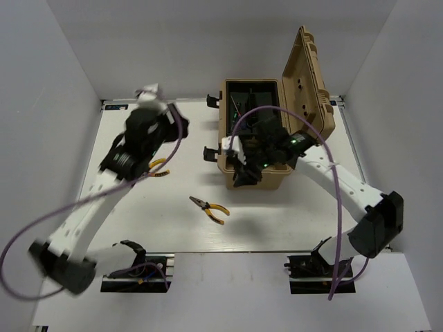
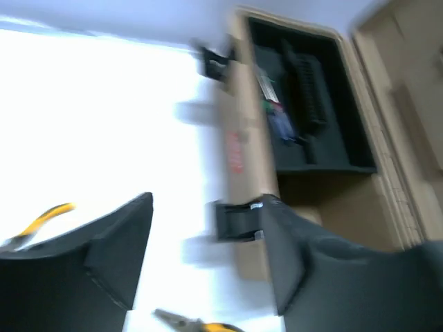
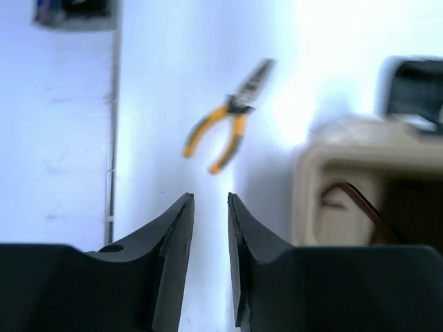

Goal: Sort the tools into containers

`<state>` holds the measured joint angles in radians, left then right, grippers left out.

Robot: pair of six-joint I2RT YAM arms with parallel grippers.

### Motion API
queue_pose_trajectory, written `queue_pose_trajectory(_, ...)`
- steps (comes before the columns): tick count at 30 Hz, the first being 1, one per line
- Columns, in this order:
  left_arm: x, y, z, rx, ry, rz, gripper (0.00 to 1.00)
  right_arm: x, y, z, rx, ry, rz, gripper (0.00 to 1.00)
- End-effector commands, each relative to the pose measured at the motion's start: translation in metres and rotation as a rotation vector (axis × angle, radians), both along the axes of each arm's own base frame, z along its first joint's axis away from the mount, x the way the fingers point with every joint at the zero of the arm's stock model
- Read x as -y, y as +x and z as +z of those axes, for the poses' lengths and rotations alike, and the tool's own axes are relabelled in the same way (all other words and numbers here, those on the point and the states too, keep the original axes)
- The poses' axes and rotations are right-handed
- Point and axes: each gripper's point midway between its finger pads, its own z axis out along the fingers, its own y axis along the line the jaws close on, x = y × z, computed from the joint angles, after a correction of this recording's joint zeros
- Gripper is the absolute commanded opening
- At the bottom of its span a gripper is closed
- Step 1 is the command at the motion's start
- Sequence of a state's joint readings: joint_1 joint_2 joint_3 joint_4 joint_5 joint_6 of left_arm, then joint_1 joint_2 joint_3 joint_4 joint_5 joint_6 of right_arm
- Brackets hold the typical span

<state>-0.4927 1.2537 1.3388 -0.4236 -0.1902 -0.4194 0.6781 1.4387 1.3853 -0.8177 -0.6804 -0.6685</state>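
Note:
The tan toolbox (image 1: 277,176) stands open at centre right, lid raised, black inner tray (image 1: 250,97) at its far end. It also shows in the left wrist view (image 2: 242,152), with blurred small tools (image 2: 275,117) lying in the tray. One pair of yellow-handled pliers (image 1: 210,208) lies on the table in front of the box, also in the right wrist view (image 3: 228,121). A second pair (image 1: 160,169) lies partly under the left arm. My left gripper (image 2: 208,200) is wide open and empty, left of the box. My right gripper (image 1: 243,180) hangs over the box's near left corner, its jaws (image 3: 211,197) slightly apart and empty.
Black latches (image 1: 210,153) stick out from the toolbox's left side. The raised lid (image 1: 308,83) stands to the right of the box. White walls close the table on three sides. Purple cables loop round both arms.

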Motion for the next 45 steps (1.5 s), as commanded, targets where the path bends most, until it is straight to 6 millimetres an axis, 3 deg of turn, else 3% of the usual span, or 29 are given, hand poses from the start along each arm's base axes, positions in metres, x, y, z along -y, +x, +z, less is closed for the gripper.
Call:
queue_pose_trajectory(1,-0.072,-0.044,-0.062,-0.081,0.137,0.224,0.76,-0.024,-0.034,-0.004,-0.007,0.007,0.218,0.33)
queue_pose_trajectory(3,-0.098,-0.073,-0.076,-0.087,0.143,0.294,0.79,-0.038,-0.037,-0.014,0.004,-0.033,0.234,0.34)
queue_pose_trajectory(5,-0.111,-0.086,-0.081,-0.085,0.133,0.337,0.80,-0.053,-0.042,-0.032,0.019,-0.097,0.249,0.38)
queue_pose_trajectory(6,-0.115,-0.095,-0.093,-0.111,0.138,0.341,0.80,-0.057,-0.043,-0.036,0.026,-0.112,0.251,0.39)
queue_pose_trajectory(10,-0.132,-0.117,-0.096,-0.085,0.130,0.367,0.80,-0.068,-0.044,-0.076,0.075,-0.225,0.243,0.44)
queue_pose_trajectory(14,-0.138,-0.125,-0.104,-0.089,0.148,0.373,0.80,-0.071,-0.009,-0.105,0.186,-0.310,0.168,0.49)
queue_pose_trajectory(16,-0.146,-0.131,-0.112,-0.101,0.171,0.397,0.82,-0.073,0.004,-0.106,0.223,-0.328,0.128,0.50)
queue_pose_trajectory(22,-0.172,-0.148,-0.101,-0.057,0.124,0.522,0.84,-0.082,0.018,-0.133,0.248,-0.411,0.050,0.52)
queue_pose_trajectory(24,-0.181,-0.157,-0.091,-0.016,0.089,0.550,0.90,-0.082,0.016,-0.148,0.237,-0.447,0.057,0.52)
queue_pose_trajectory(27,-0.189,-0.167,-0.079,0.049,0.027,0.573,0.91,-0.080,0.011,-0.163,0.221,-0.478,0.067,0.53)
queue_pose_trajectory(35,-0.191,-0.171,-0.077,0.070,0.007,0.574,0.91,-0.077,0.019,-0.189,0.238,-0.548,0.033,0.53)
queue_pose_trajectory(45,-0.190,-0.172,-0.074,0.081,0.001,0.564,0.91,-0.076,0.007,-0.205,0.185,-0.586,0.052,0.53)
